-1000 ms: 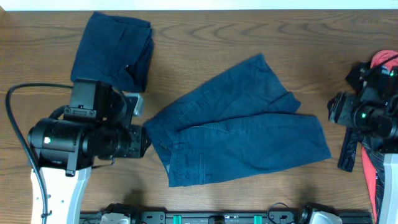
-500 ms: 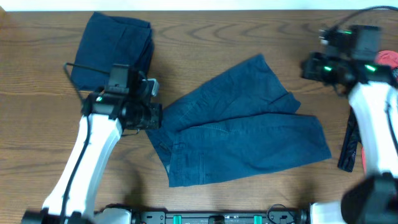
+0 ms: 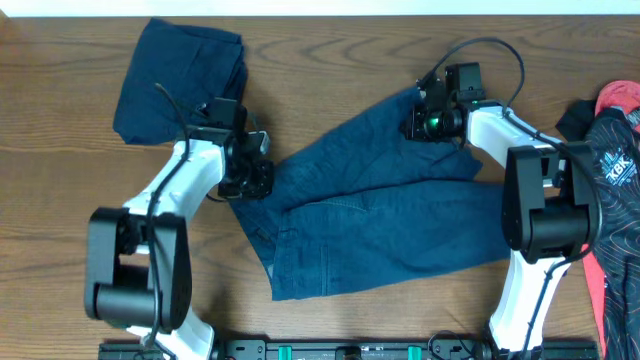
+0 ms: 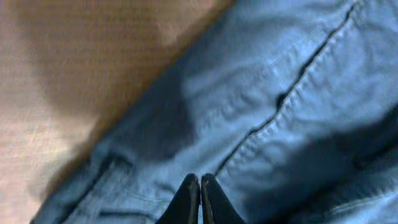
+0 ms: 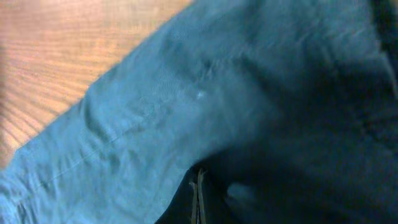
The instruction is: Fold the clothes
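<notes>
Both tools are pressed together: left gripper (image 4: 199, 193) at the shorts' (image 3: 380, 215) waistband corner, right gripper (image 5: 199, 190) at the upper leg. We see both arms reaching inward, low. Half a second ago the right was off the cloth. Shorts lie spread at centre, bundle (image 3: 180, 80) far left. We can't tell if cloth is pinched.

Overhead looks straight down at the whole table (image 3: 340, 45); both wrist views face down, close on the same shorts (image 3: 390, 210).
</notes>
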Robot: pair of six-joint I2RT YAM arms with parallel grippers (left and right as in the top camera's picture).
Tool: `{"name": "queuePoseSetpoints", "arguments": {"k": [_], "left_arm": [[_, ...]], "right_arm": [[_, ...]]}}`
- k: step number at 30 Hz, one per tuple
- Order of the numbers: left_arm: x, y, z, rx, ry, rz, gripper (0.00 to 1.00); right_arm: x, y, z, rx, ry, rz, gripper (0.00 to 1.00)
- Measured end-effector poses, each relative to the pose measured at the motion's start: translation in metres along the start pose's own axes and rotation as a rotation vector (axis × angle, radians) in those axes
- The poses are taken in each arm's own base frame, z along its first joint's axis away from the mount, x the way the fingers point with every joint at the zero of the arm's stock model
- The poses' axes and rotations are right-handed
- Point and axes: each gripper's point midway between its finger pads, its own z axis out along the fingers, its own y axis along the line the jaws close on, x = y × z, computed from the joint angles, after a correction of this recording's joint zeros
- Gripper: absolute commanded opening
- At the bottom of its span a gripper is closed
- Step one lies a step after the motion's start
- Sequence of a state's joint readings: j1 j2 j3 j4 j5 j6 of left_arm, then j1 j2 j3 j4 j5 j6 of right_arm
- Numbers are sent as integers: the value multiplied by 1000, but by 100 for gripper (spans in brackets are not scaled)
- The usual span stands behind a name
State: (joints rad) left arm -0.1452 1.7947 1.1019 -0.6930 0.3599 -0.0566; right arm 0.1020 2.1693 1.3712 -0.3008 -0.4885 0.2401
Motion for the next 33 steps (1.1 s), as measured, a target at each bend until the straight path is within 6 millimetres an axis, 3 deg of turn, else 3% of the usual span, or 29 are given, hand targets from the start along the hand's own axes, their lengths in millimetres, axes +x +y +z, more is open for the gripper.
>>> {"name": "queuePoseSetpoints", "arguments": {"k": [5,9,14,20,25,29,33], "left_arm": [[-19,2,17,8,-48,16,6],[-40,-5,29,53,-115,47,6],[-70,-27,34,118,-230,104,6],[-120,-61,25,196,-448,161,6],[-146,-68,30,233,-502,127,6],[-168,-72,38,239,-474,106,6],[-174,-78,23,212,-395,129,6]], "right_arm": [[-19,-7,7,3,-61,72,1],[-35,-24,3,90,-126,143,1],[-56,-71,-19,148,-206,253,1],[-63,-116,-47,151,-245,343,1],[-56,-121,-58,162,-215,306,1],[-37,-115,-69,181,-156,272,1],[-41,-97,-96,180,-167,217,2]]}}
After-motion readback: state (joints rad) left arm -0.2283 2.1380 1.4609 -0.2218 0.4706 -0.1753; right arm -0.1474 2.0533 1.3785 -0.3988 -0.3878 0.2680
